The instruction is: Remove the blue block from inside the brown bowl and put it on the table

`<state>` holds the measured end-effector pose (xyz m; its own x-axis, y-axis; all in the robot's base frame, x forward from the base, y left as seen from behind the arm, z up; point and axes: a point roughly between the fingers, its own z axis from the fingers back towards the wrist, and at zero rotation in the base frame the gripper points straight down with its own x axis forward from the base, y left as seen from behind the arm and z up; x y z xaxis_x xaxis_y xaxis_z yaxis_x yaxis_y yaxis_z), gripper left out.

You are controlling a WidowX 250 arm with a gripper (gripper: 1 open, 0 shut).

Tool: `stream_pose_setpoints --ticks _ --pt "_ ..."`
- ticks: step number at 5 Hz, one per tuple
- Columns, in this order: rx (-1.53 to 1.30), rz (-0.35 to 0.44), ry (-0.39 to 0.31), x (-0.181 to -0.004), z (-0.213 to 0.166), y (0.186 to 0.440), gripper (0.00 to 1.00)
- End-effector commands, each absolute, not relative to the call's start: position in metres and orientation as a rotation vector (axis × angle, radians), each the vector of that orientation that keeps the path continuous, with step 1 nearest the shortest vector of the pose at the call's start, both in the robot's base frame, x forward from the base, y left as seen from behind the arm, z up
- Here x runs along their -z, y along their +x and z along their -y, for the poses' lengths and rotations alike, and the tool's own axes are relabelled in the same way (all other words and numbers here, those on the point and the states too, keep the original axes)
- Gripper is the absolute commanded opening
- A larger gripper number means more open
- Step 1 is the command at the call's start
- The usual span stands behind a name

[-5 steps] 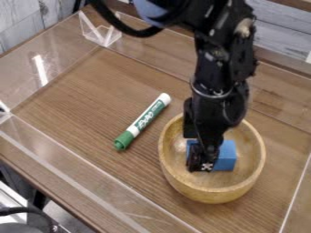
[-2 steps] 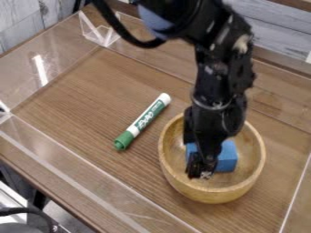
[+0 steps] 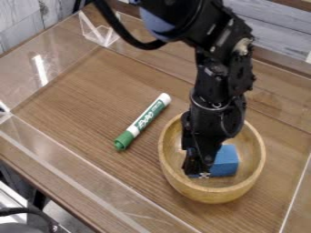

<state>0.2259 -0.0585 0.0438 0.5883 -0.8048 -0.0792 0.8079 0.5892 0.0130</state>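
Note:
The brown bowl [image 3: 246, 185] rests on the table [image 3: 85, 96] at the front right. Inside it lies the blue block [image 3: 227, 161], right of centre. My gripper [image 3: 206, 167] points straight down into the bowl, its tips down at the block. A dark finger [image 3: 195, 164] presses against or covers the block's left side. The other finger is hidden behind the block and the hand. I cannot tell whether the jaws have closed on the block.
A green-and-white marker [image 3: 142, 120] lies on the table just left of the bowl, pointing diagonally. Low clear acrylic walls [image 3: 67, 168] edge the tabletop, and the bowl sits close to the right-hand wall [image 3: 297, 196].
The hand stays low in the bowl but has moved a little toward the front. The arm's upper links have leaned a little, and the dark finger now covers more of the block's left side.

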Motion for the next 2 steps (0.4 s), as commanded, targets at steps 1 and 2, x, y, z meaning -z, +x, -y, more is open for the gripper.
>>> stream_pose_setpoints --ticks 1,2 --pt "0.946 -0.019 0.068 -0.0570 0.0629 0.2387 0.00" --pt "0.944 -0.023 0.071 -0.0580 0.0625 0.2395 0.00"
